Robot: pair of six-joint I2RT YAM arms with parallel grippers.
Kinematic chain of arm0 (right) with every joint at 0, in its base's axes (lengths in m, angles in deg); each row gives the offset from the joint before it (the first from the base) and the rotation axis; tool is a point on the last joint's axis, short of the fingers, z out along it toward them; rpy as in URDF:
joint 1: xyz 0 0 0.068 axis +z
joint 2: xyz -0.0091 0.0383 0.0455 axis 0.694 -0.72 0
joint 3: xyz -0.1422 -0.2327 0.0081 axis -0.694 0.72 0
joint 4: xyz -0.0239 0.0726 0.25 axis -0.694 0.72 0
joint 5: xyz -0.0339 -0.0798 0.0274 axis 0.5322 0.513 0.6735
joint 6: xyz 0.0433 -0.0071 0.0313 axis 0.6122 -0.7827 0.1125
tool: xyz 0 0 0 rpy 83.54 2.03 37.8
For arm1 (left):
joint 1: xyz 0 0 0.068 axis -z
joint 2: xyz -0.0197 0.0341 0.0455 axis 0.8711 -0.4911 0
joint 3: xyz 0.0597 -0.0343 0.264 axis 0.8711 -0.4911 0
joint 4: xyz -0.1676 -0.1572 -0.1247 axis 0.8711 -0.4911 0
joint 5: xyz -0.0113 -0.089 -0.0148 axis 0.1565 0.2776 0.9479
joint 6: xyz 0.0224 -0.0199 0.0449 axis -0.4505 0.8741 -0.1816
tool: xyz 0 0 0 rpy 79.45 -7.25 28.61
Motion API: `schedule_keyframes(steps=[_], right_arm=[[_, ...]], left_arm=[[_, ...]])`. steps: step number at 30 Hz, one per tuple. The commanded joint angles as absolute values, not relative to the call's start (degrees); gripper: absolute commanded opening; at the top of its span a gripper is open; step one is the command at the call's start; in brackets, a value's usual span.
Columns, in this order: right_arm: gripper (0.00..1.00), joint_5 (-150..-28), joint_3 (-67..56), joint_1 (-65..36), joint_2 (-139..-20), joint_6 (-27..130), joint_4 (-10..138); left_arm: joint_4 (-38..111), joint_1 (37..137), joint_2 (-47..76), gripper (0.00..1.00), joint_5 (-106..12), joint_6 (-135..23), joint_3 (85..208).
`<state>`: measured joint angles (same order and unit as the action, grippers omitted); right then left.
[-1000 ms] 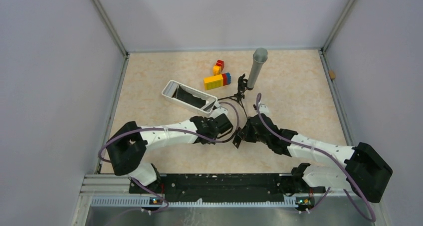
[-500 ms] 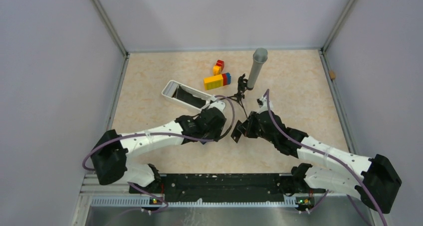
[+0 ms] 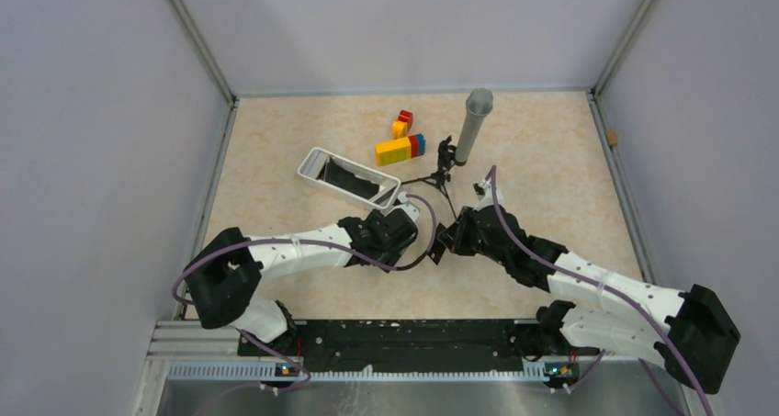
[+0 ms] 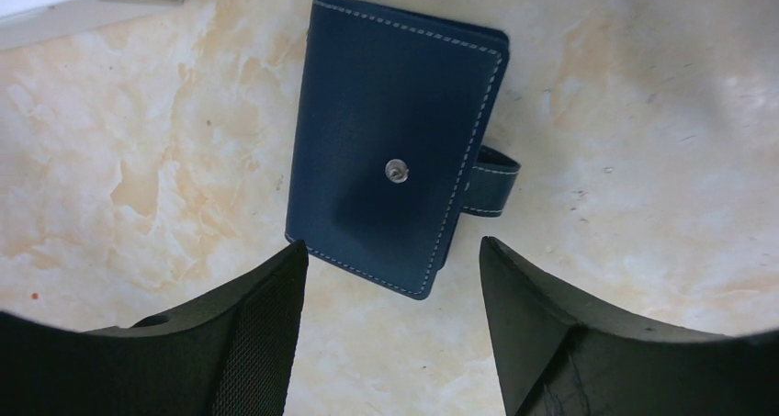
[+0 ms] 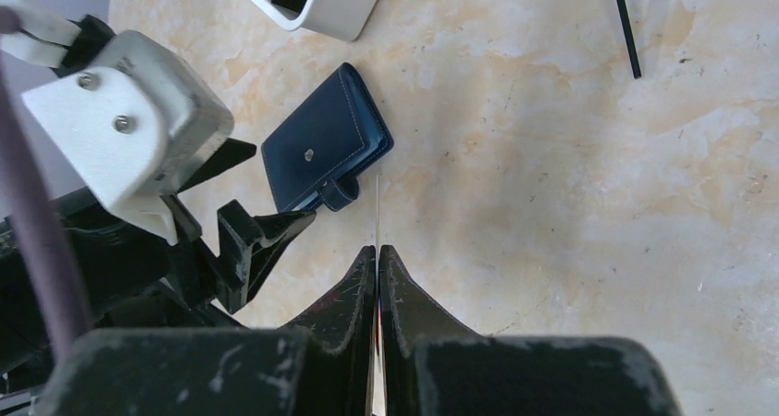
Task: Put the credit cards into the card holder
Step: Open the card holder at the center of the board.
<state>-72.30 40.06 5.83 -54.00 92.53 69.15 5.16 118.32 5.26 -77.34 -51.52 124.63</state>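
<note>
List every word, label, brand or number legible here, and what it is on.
None can be read. The navy card holder shows only stitching and a snap stud; the toy blocks, white tray and grey cylinder carry no lettering. The credit card faces cannot be made out.

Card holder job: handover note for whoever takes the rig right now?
Left gripper: open, poised over the navy-blue stitched folding card holder, not touching it.
Right gripper: shut on a thin dark credit card, seen edge-on, beside the holder.
Card holder: lies closed on the beige table, strap loose at its side, near the white rectangular tray.
Tray: dark flat contents, probably more cards.
Done: one card picked up.
Left: open the holder, slot in every card.
</note>
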Motion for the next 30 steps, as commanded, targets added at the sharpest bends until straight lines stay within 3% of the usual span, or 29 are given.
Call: schedule_keyframes(steps=[1,9,30], right_arm=[[0.00,-72.1,40.6,6.3,-52.4,92.7,67.1],[0.00,-72.2,41.2,5.7,-51.6,92.6,66.7],[0.00,-74.5,44.6,3.0,-49.2,93.1,64.0]], left_arm=[[2.5,118.5,3.9,0.69,-81.8,-53.4,126.2],[2.2,118.5,1.0,0.68,-83.0,-54.4,127.1],[6.8,120.0,0.4,0.46,-101.1,-57.9,126.0]])
